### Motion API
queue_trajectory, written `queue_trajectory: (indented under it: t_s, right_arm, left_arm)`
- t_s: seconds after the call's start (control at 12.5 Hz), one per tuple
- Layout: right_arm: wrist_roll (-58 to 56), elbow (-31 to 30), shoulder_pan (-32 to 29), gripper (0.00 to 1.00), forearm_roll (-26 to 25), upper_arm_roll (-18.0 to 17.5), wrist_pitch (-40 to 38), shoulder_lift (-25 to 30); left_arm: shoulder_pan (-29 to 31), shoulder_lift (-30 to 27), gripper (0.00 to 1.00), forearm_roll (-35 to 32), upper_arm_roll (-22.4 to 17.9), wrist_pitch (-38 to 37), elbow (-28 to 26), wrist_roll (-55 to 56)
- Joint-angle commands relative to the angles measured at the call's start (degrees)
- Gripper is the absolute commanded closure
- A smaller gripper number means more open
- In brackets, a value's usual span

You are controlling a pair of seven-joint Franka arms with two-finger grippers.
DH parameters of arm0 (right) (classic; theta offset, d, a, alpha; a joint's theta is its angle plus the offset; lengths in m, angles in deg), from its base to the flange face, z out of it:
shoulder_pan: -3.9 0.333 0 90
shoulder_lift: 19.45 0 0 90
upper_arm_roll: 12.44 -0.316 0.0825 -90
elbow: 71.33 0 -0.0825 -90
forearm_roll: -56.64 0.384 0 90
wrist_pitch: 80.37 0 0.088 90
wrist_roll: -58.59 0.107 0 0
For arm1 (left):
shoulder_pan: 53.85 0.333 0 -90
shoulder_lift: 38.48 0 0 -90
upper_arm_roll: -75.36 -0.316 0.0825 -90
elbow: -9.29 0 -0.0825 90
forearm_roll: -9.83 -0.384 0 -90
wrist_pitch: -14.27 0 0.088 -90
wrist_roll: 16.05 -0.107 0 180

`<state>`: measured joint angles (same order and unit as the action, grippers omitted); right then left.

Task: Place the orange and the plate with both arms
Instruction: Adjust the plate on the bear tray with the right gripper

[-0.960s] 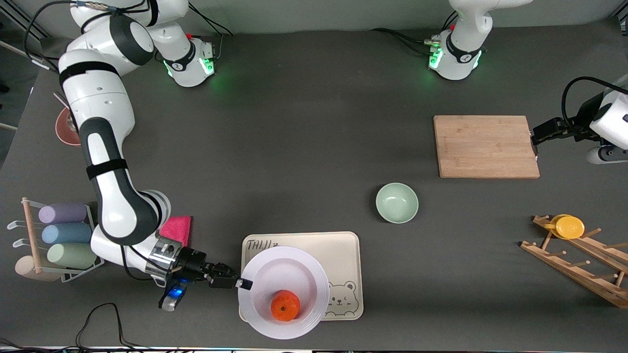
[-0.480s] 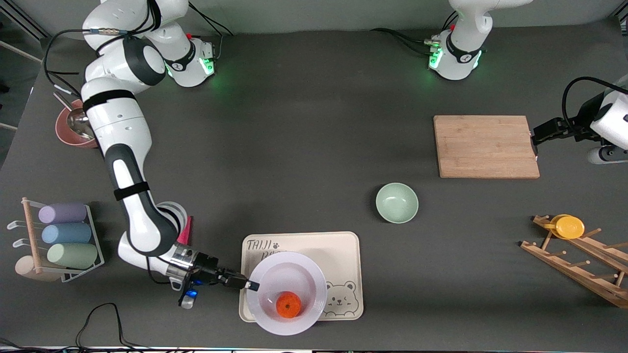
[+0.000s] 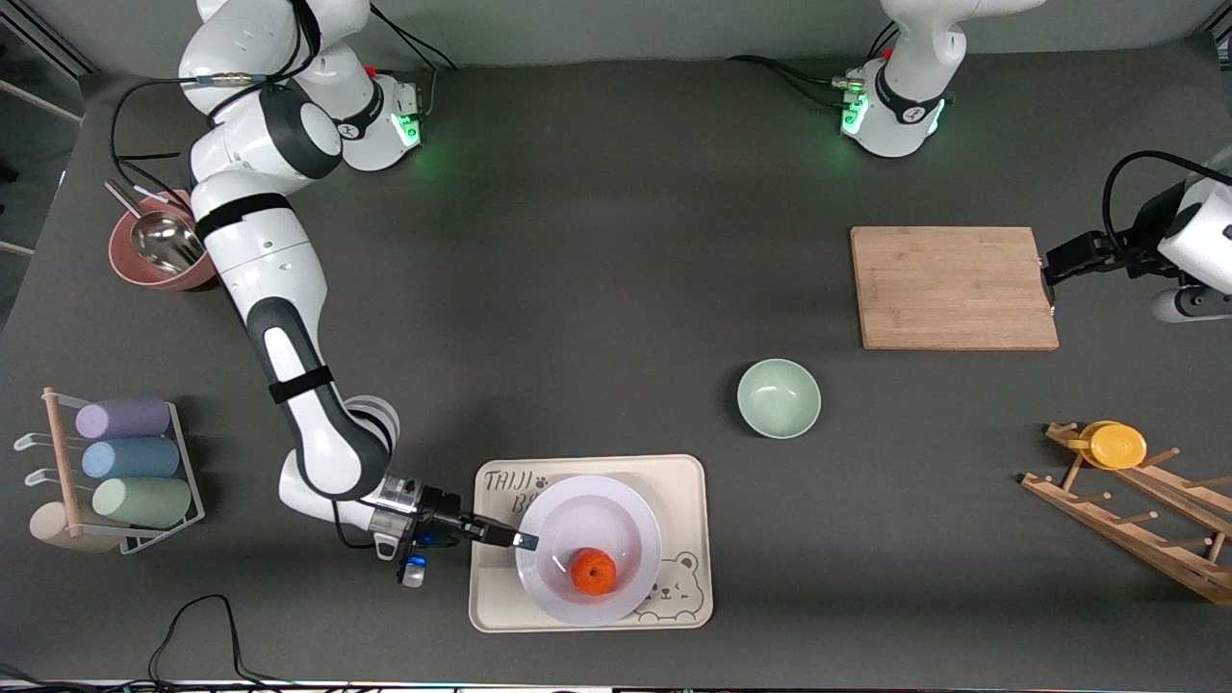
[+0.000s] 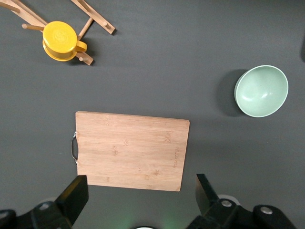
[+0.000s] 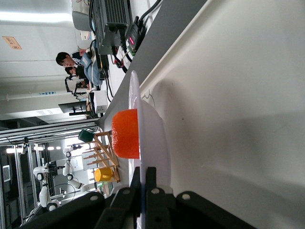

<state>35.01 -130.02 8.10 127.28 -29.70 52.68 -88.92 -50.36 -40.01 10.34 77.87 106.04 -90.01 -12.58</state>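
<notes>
Since a second ago the plate (image 3: 589,549), carrying the orange (image 3: 594,571), has shifted toward the bear print and now sits over the beige tray (image 3: 685,481) at lower centre of the front view. Glossy white with a shallow well, it holds the small bright fruit. The right gripper (image 3: 525,542) is clamped on the plate's rim, while the left gripper (image 4: 140,198) waits with fingers spread over the wooden cutting board (image 3: 953,287) at the frame's right.

Dark grey desk (image 3: 597,289). Directly on it: wooden cutting board (image 3: 953,287) toward left arm's end; pale-green bowl (image 3: 779,397) nearer front camera; beige bear-printed tray (image 3: 679,500) nearer still. Wooden peg rack (image 3: 1136,510), left arm's end. Rack of pastel cups (image 3: 130,460) and reddish bowl (image 3: 144,274), right arm's end.
</notes>
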Motion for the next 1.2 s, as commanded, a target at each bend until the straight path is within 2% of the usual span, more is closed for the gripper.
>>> queue_trajectory:
  t_s: [0.0, 0.56, 0.64, 0.72, 0.8, 0.88, 0.96, 1.04, 1.12]
  right_arm:
    - [0.03, 2.7, 0.46, 1.0, -0.85, -0.41, 0.72, -1.11]
    - [-0.24, 2.79, 0.55, 1.0, -0.85, -0.41, 0.9, -2.08]
    - [-0.24, 2.62, 0.55, 0.93, -0.94, -0.32, 0.9, -2.08]
    - [-0.15, 2.61, 0.55, 0.51, -1.03, -0.23, 0.9, -2.08]
    - [0.11, 2.53, 0.55, 0.34, -2.25, -0.23, 0.9, -2.08]
    - [0.29, 2.53, 0.55, 0.0, -3.3, -0.23, 1.24, -1.73]
    - [0.73, 2.61, 0.55, 0.0, -4.1, -0.06, 1.51, -1.29]
    - [2.38, 2.79, 0.38, 0.0, -8.19, -0.06, 1.51, -1.2]
    - [7.19, 3.05, 0.2, 0.0, -14.32, -0.06, 1.51, -0.67]
  left_arm:
    - [0.21, -0.05, 0.0, 0.64, 0.04, -0.01, 0.43, -0.05]
    - [0.21, -0.05, 0.0, 0.64, 0.04, -0.01, 0.43, -0.05]
    - [0.21, -0.05, 0.0, 0.73, 0.04, 0.08, 0.51, -0.05]
    - [0.12, 0.04, 0.0, 0.73, 0.04, 0.16, 0.78, -0.05]
    - [0.12, 0.04, 0.0, 0.82, 0.04, 0.17, 0.87, -0.05]
    - [0.2, 0.04, 0.0, 0.82, 0.04, 0.08, 0.87, -0.05]
    - [0.12, 0.12, 0.0, 0.82, 0.04, 0.16, 0.95, -0.05]
    - [0.12, 0.21, 0.0, 0.73, 0.04, 0.17, 0.96, -0.05]
    - [0.12, 0.12, 0.0, 0.73, 0.04, 0.17, 0.96, -0.05]
